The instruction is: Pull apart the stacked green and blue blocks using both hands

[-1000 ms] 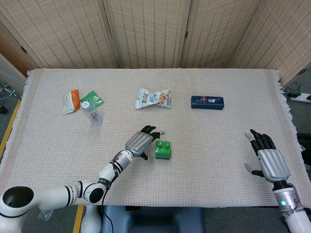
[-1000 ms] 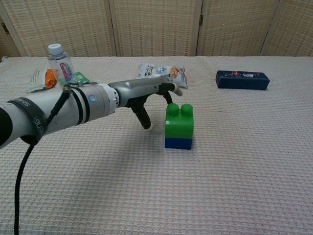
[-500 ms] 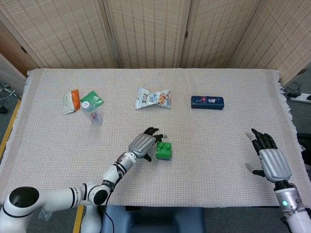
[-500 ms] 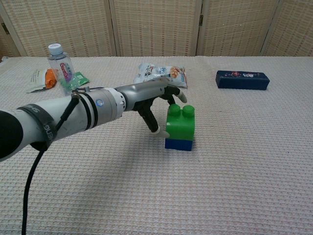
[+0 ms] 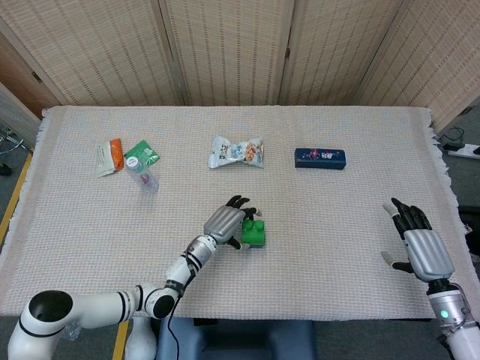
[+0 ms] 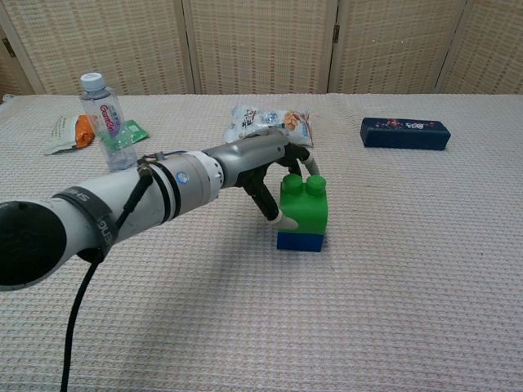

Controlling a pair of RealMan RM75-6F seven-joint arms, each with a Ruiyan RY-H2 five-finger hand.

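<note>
Head view. The green block sits stacked on the blue block at lower centre of the bench. The left hand is against the stack's left side, fingers curled behind the green block; contact appears made, though a firm grasp cannot be confirmed here. The right hand hangs at lower right, well apart from the stack, released, fingers spread and holding nothing. Against the earlier frames, the left hand has advanced from just beside the stack to wrapping it; the right hand is little changed.

Chest view. The left hand shows thumb on the green block's near-left face and fingers behind its studs, so it is judged to grip the green piece. The blue block rests on the bench, untouched. The right hand is out of frame. Recommendation: bring the right hand in to pin the blue base low before the left lifts straight up; tilting risks dragging both together.
</note>
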